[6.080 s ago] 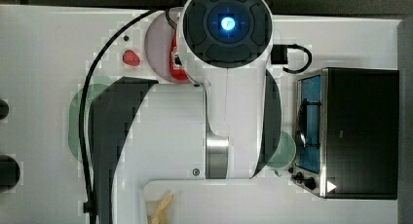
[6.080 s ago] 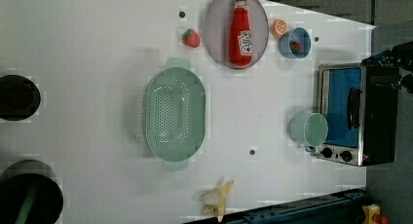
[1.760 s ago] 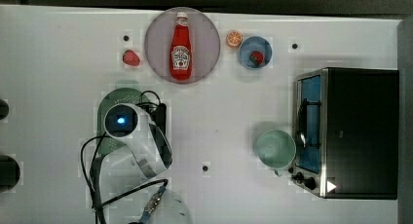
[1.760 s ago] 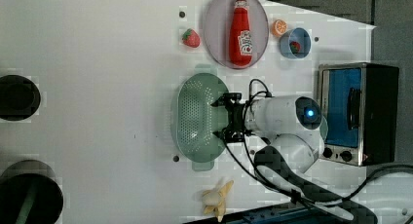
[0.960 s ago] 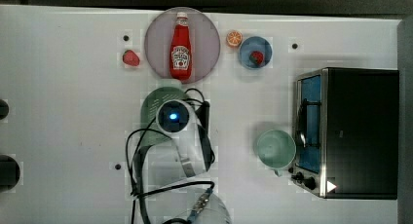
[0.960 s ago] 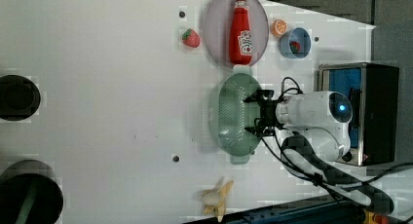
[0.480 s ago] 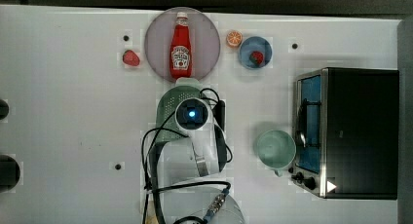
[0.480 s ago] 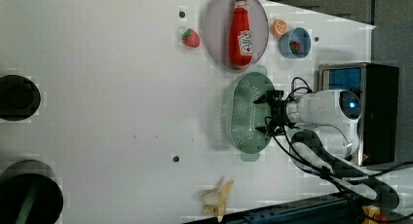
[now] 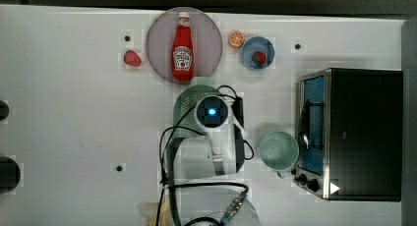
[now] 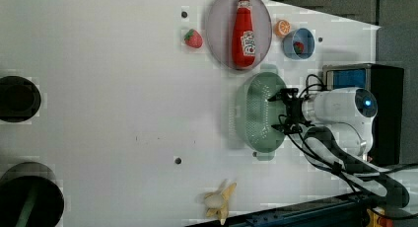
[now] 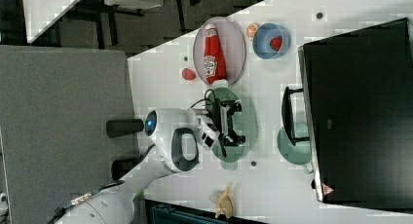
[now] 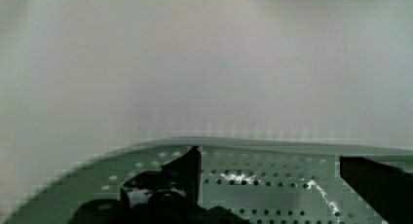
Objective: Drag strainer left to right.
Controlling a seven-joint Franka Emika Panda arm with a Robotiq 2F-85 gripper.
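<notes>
The strainer (image 9: pixel 186 106) is a pale mint-green perforated oval near the middle of the table, just below the ketchup plate in the top view, with the arm's wrist (image 9: pixel 212 111) covering much of it. In the left view the strainer (image 10: pixel 254 116) lies with its long axis up and down. My gripper (image 10: pixel 282 113) reaches into its bowl from the left view's right, open, fingers spread wide along the inner wall. The wrist view shows the perforated wall (image 12: pixel 272 173) close up with a dark fingertip (image 12: pixel 187 165) at either side. Nothing sits between the fingers.
A grey plate (image 9: pixel 157 39) with a ketchup bottle (image 9: pixel 182 46) lies just beyond the strainer. A mint cup (image 9: pixel 279 150) and a toaster oven (image 9: pixel 354 132) stand on the top view's right. A strawberry (image 9: pixel 132 58), an orange half (image 9: pixel 236 38), a blue bowl (image 9: pixel 248 46) and a banana (image 10: pixel 219 201) lie around.
The arm and the strainer have slid together toward the top view's right, from below the plate's left side to below its right edge. The fingers stay spread.
</notes>
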